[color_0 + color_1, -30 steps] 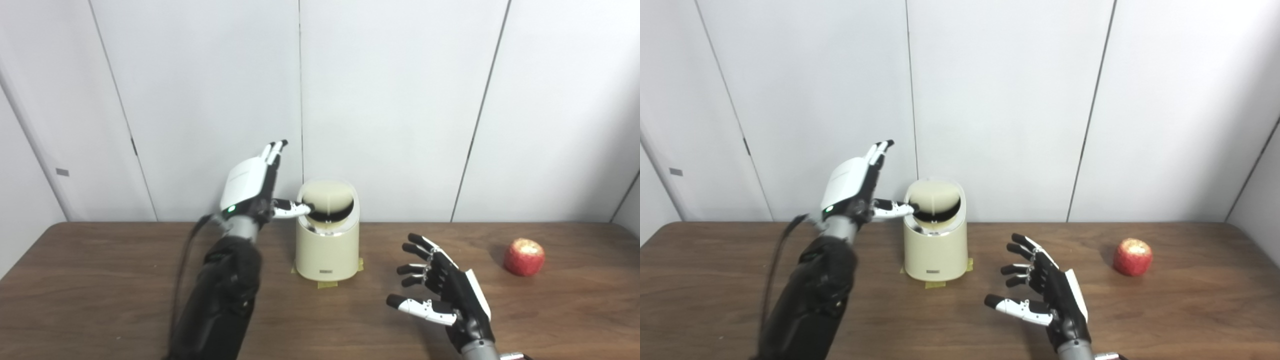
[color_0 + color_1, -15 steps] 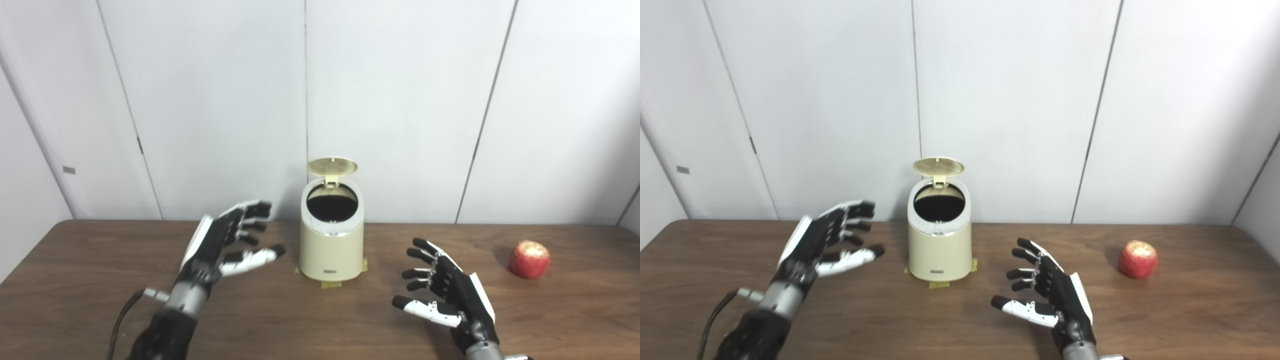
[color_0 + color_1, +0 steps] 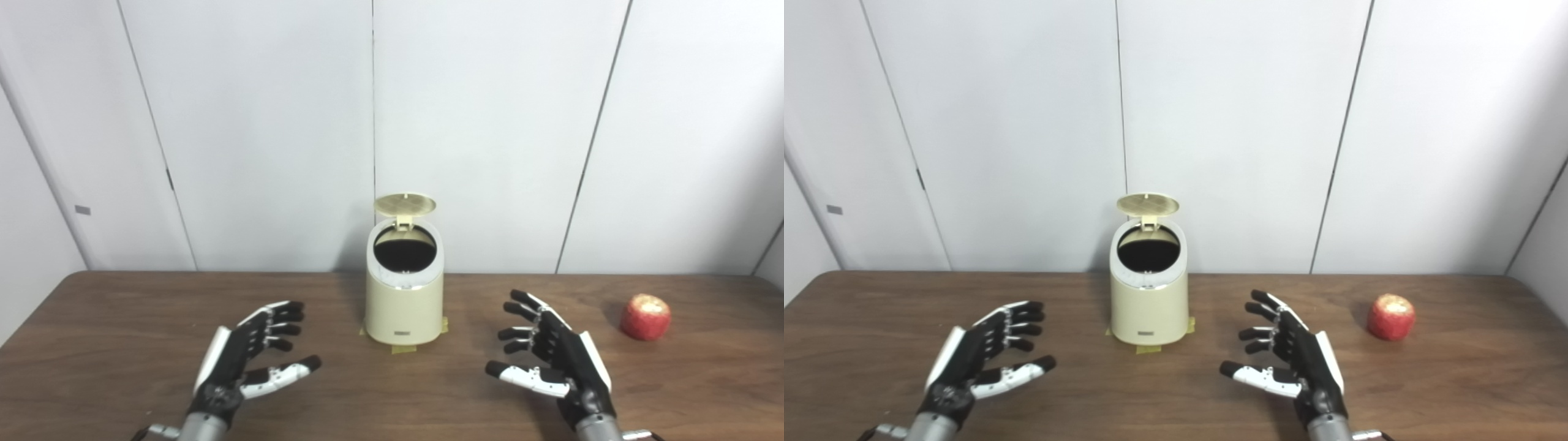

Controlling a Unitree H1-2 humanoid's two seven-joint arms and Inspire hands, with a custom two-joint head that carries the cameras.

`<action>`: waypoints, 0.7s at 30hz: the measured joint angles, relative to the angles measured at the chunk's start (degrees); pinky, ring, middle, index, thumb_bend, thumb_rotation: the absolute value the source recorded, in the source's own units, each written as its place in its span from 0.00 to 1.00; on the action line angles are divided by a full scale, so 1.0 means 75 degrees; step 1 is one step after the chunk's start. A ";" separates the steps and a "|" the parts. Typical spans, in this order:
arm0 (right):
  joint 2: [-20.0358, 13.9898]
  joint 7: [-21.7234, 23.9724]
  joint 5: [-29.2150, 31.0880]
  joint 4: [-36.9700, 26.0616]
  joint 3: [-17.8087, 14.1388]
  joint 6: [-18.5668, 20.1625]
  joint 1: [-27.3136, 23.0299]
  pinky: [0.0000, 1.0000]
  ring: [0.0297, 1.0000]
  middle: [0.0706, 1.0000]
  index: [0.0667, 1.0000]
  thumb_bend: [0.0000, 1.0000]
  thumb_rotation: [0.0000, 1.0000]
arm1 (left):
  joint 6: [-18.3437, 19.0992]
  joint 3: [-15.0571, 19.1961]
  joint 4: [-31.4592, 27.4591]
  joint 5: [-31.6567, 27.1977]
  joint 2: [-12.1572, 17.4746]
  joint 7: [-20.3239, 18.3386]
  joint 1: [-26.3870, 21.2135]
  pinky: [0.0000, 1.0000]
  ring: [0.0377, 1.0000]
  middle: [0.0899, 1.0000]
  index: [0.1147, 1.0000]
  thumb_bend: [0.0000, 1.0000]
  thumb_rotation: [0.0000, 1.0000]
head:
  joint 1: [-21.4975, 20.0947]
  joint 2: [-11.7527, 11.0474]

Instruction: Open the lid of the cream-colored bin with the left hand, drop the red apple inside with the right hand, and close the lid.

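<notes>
1. The dark brown wooden table (image 3: 92,343) runs from the left edge to the right edge, and its far edge meets the white panelled wall (image 3: 263,122).
2. The left hand (image 3: 245,358), black and white, hovers near the front on the left with its fingers spread, holding nothing. Bare wood lies between it and the bin.
3. The cream-colored round plastic bin (image 3: 403,306) stands at the far middle of the table, on pieces of yellowish tape (image 3: 403,350). Its round lid (image 3: 405,204) stands up at the back, and the dark opening is free.
4. The right hand (image 3: 554,361) is near the front, right of the bin, with its fingers spread and empty.
5. The red apple (image 3: 645,316), round with a pale top, lies far right on the table, apart from the right hand and well apart from the bin.
</notes>
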 measured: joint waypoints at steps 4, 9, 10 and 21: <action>-0.0502 0.0027 -0.0218 -0.0065 -0.0131 0.0044 -0.0170 0.53 0.65 0.75 0.78 0.80 0.17 | -0.0558 0.0041 0.0406 -0.0218 -0.0053 0.0043 0.0014 0.62 0.69 0.75 0.77 0.77 0.14 | -0.0501 -0.0128; -0.1141 -0.0153 -0.0706 -0.0940 -0.0547 0.0833 -0.0488 0.57 0.67 0.76 0.77 0.76 0.09 | -0.1047 0.0160 0.0801 -0.0460 -0.0085 0.0182 -0.0096 0.63 0.69 0.75 0.78 0.75 0.12 | -0.1496 -0.0374; -0.1203 -0.0155 -0.0765 -0.1176 -0.0579 0.1030 -0.0531 0.57 0.68 0.77 0.78 0.75 0.05 | -0.1101 0.0166 0.0813 -0.0503 -0.0082 0.0180 -0.0137 0.64 0.70 0.75 0.79 0.75 0.11 | -0.1616 -0.0398; -0.2448 -0.0113 -0.1496 -0.1564 -0.1130 0.1810 -0.0864 0.61 0.73 0.79 0.79 0.78 0.05 | -0.0918 0.0255 0.1012 -0.0694 0.0313 0.0118 -0.0223 0.68 0.71 0.75 0.78 0.72 0.07 | -0.2367 -0.0574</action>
